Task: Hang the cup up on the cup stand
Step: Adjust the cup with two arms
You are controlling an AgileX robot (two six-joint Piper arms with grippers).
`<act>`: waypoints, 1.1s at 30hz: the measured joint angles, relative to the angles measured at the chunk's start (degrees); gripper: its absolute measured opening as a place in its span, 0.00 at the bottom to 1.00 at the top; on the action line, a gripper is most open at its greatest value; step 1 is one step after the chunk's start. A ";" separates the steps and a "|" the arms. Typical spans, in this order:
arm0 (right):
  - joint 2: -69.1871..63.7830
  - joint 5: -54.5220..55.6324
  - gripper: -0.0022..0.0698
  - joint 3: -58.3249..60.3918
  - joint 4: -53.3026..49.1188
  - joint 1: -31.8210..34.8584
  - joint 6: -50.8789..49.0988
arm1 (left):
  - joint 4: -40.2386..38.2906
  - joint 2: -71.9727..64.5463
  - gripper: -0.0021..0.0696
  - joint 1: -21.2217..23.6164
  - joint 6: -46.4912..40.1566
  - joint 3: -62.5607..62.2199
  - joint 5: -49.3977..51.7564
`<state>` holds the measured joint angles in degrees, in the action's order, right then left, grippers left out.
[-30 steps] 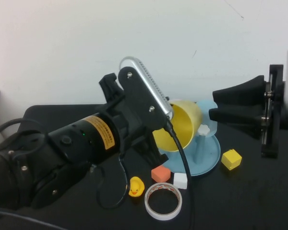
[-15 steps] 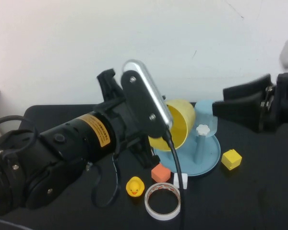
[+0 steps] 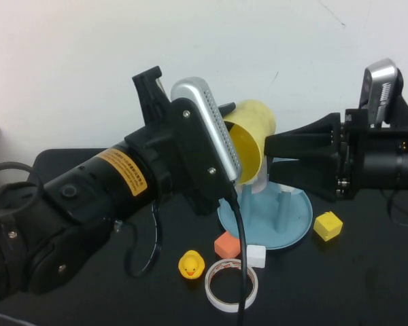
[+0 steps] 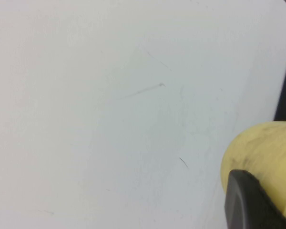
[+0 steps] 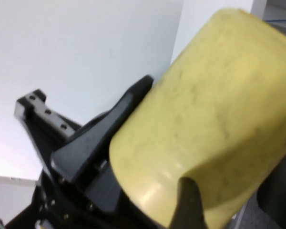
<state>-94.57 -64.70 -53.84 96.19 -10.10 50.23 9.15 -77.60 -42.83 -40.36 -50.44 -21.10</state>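
Note:
The yellow cup (image 3: 250, 136) hangs tilted in the air above the blue cup stand (image 3: 296, 227), mouth facing down and toward my side. My left gripper (image 3: 228, 132) is shut on the cup's rim; in the left wrist view one black finger (image 4: 250, 202) lies over the cup (image 4: 267, 148). My right gripper (image 3: 267, 157) is open, its fingers pointing left and reaching the cup's far side. In the right wrist view the cup (image 5: 214, 114) fills the frame with one fingertip (image 5: 188, 205) at its rim. Two blue posts show; a white cap shows in part.
A yellow cube (image 3: 328, 225) lies right of the stand. An orange block (image 3: 227, 245), a white block (image 3: 256, 255), a rubber duck (image 3: 190, 265) and a white tape ring (image 3: 232, 284) lie in front of it. The left arm's cable (image 3: 236, 272) hangs over them.
My left gripper has lifted the yellow cup higher. My right gripper has swung in from the right edge to the cup's far side.

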 joint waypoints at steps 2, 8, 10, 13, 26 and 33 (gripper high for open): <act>-0.65 -0.11 0.69 0.00 0.23 0.00 -0.10 | 0.00 0.00 0.04 0.09 -0.10 0.00 0.75; -1.08 0.62 0.69 0.00 0.23 0.00 -0.48 | 0.00 0.00 0.04 0.09 -0.21 0.00 2.60; -1.08 1.50 0.69 0.00 0.23 0.00 -2.58 | 0.00 0.00 0.04 0.09 -0.21 0.00 2.81; -1.08 2.47 0.70 0.00 0.23 0.00 -6.50 | 0.13 0.00 0.04 0.09 -0.28 0.00 2.95; -1.27 2.86 0.86 0.00 0.72 0.00 -18.21 | 2.19 0.00 0.04 0.09 -1.53 0.00 3.04; -1.72 5.21 0.86 -0.46 1.55 -1.18 -24.59 | 9.92 0.00 0.04 0.09 -1.53 0.04 3.82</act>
<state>-96.29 -59.49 -54.30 97.74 -11.28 25.64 19.07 -77.60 -42.75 -41.89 -50.40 -17.28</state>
